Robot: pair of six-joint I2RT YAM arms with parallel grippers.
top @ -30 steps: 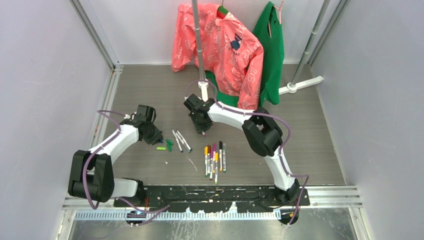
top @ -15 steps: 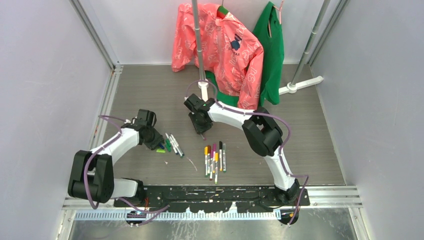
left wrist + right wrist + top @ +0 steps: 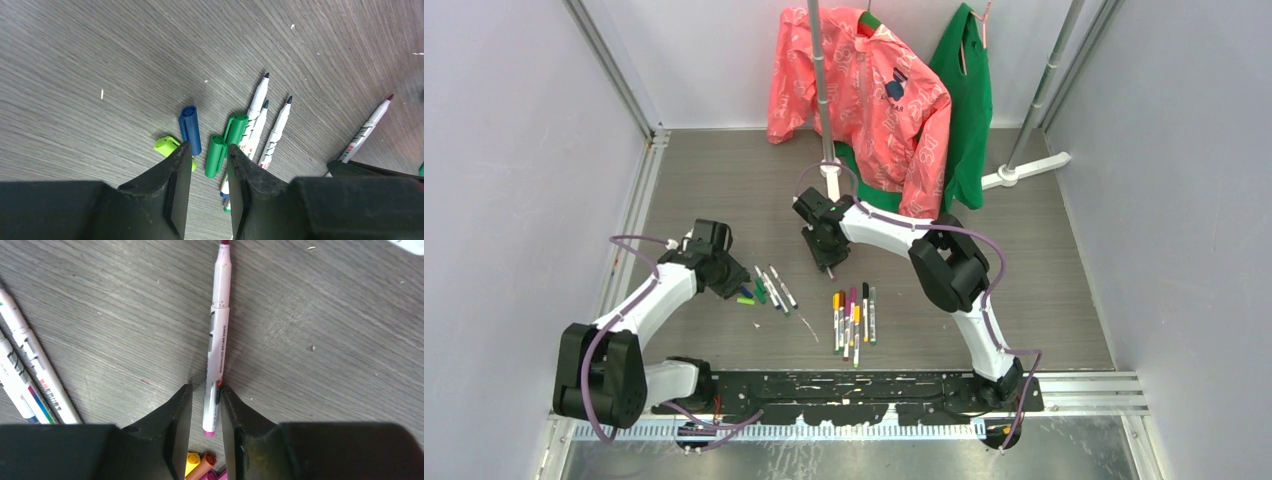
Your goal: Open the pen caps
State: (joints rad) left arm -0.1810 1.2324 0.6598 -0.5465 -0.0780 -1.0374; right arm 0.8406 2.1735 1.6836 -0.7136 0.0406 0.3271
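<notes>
Right, both arms are low over the grey wood-grain worktop (image 3: 1024,250), and the landmark is the bundle of still-capped white marker pens (image 3: 852,318) in the middle. Just beyond that bundle, the right end effector (image 3: 206,388) has its jaws slightly apart, straddling a slim white pen with a bare magenta nib (image 3: 220,340) that lies flat, not clamped. Well left of the bundle, the left end effector (image 3: 208,150) is parted too, over a short dark-green plastic cap (image 3: 215,156) resting on the wood. A second green cap (image 3: 235,129), a blue cap (image 3: 190,129) and a lime cap (image 3: 169,146) sit beside it, with three uncapped white pens (image 3: 256,127) alongside. So this looks like the grasping stage on the right: close the jaws on the slim white pen, then go for the bundle. There, take one pen at a time, one side pinching the barrel, the other the coloured cap only. Pull along the pen's axis, without disturbing the touching neighbours.
</notes>
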